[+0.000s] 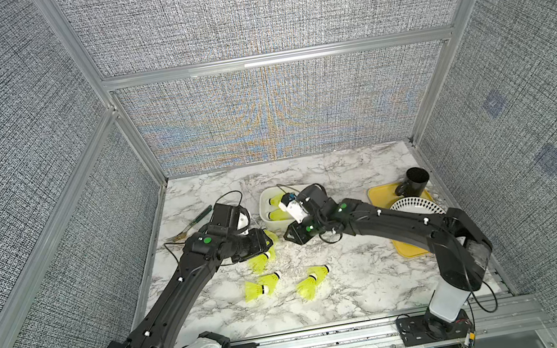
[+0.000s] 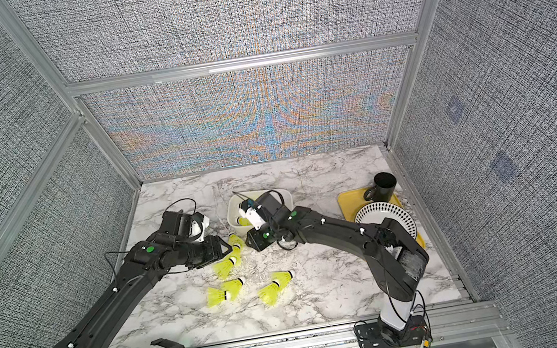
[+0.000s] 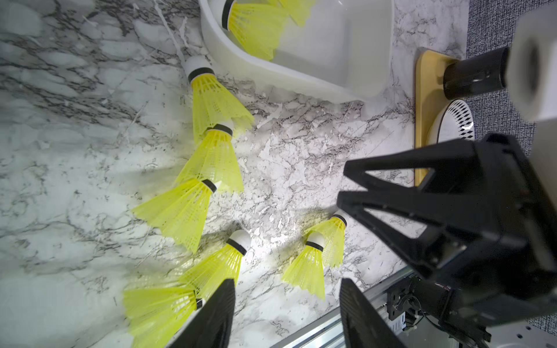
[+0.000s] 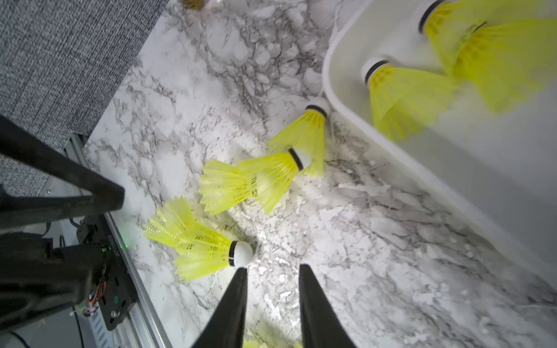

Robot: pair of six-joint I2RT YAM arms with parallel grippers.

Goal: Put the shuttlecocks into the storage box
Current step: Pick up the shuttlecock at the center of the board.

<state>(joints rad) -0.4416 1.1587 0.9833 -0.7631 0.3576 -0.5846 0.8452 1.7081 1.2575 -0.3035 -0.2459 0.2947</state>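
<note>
Marble top: left gripper [image 3: 287, 283] hovers over loose shuttlecocks [image 3: 180, 211], jaws apart, empty. Behind them box [image 3: 289, 76], few cones already inside. Then right gripper [image 4: 272, 269] raised before box, jaws half parted, nothing between, one cap just beside fingertip. Best bet: pinch at band, not skirt; clear rim. Arms crowd centre; bare marble front-right.

rear tbl [image 1: 345, 172] free, shuttlecocks [image 1: 261, 261] crowd box [image 1: 264, 215] front

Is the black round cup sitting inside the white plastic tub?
No, the black round cup stands on the flat yellow tray, apart from the white plastic tub.
</note>
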